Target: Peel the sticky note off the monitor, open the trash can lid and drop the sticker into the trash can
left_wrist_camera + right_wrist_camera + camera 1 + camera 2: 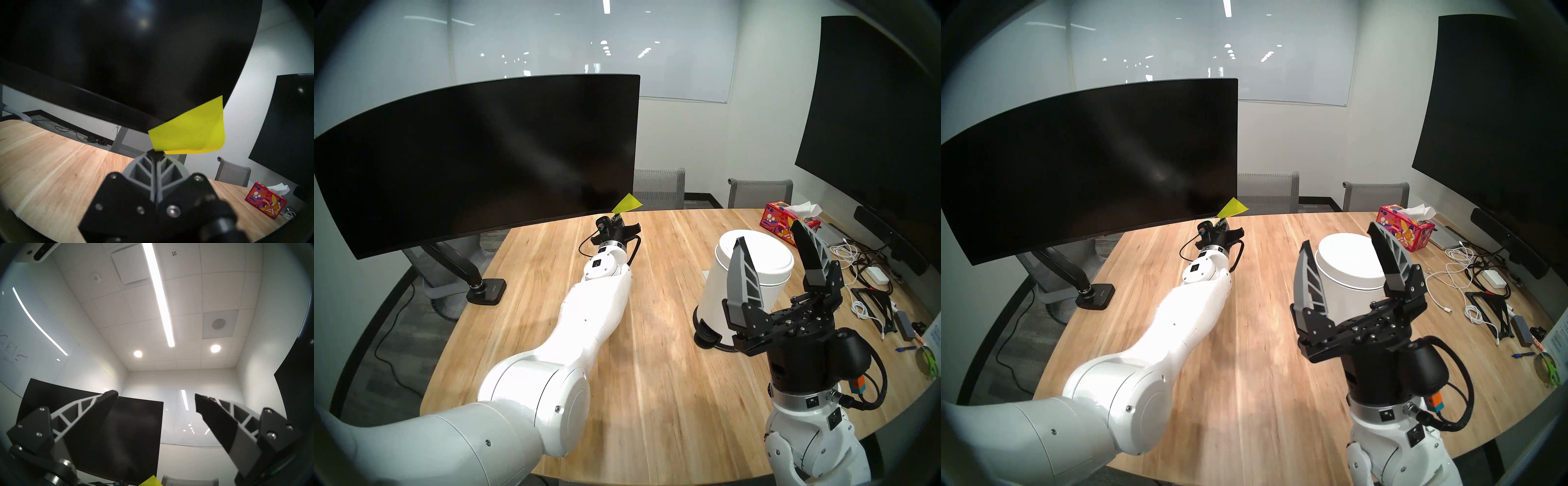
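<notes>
At the far left we see the monitor point(477, 163) on its black arm mount point(449, 261), curving over the wooden table point(653, 373). Just below its lower right corner, our left gripper point(157, 151) has its fingers point(144, 169) pressed together on one corner of the sticky note point(628, 203); the sheet still sticks to the screen, slightly folded. Further right sits the trash can point(738, 298), its lid point(762, 251) down. In front of it our right gripper point(778, 247) points upward, fingers point(743, 275) spread wide, holding nothing. Beyond the can rests a red floral tissue box point(785, 220).
</notes>
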### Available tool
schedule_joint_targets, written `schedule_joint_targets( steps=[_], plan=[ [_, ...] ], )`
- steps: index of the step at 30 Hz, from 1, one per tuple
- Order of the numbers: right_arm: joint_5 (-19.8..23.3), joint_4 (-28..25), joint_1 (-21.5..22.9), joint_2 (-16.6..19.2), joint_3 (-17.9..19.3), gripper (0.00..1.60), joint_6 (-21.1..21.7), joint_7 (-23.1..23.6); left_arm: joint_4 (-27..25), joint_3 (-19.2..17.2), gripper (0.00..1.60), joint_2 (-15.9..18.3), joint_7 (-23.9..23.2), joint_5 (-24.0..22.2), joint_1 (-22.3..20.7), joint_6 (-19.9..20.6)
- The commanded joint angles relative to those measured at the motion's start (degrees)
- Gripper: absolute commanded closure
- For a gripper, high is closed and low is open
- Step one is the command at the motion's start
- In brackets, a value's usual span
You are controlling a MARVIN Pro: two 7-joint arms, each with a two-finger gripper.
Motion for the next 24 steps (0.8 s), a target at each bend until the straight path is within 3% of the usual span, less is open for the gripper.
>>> schedule_joint_targets(
  steps=[1,16,18,24],
  plan=[
    [-0.11,-1.27,0.19,0.04,-0.86,0.0,-0.82,0.38,-0.73,1.0,1.6,-0.06,-2.25,0.44,0.5,-2.69],
    [-0.08,-1.27,1.01,-0.26,-1.92,0.0,-0.45,1.17,-2.8,1.32,1.6,0.88,-5.7,-0.2,4.67,-6.61],
    [-0.1,-1.27,1.06,-0.34,-1.95,0.0,-0.34,1.23,-3.07,0.94,0.0,1.18,-6.29,-0.74,4.61,-7.09],
    [-0.12,-1.27,0.98,-0.48,-1.98,0.0,-0.16,1.31,-2.89,0.4,0.0,1.64,-7.74,-2.1,4.05,-7.46]
  ],
)
